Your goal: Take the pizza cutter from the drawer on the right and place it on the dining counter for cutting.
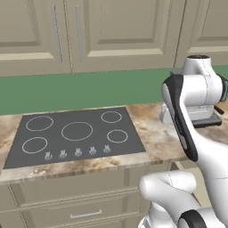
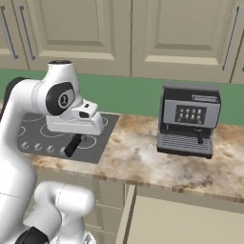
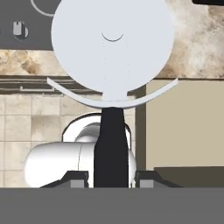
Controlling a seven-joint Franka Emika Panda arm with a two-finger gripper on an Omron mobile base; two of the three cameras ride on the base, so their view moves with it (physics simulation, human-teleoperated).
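Note:
The pizza cutter [image 3: 113, 52] sits in my gripper [image 3: 111, 178]: the jaws are shut on its slim black handle, and the round silver-grey wheel blade points away from the hand. In the right base view my gripper [image 2: 75, 141] hangs above the front edge of the counter with the dark handle of the pizza cutter [image 2: 71, 146] slanting down from it. Below and to the right, the drawer [image 2: 186, 219] stands pulled out, its pale-tan inside [image 3: 186, 127] bare. The dining counter is out of view.
A black cooktop [image 1: 75, 133] is set in the marbled counter [image 2: 143, 157] on the left. A grey coffee machine [image 2: 189, 119] stands on the right. Beige wall cabinets [image 1: 111, 31] hang above a green backsplash. A tiled floor [image 3: 26, 122] lies below.

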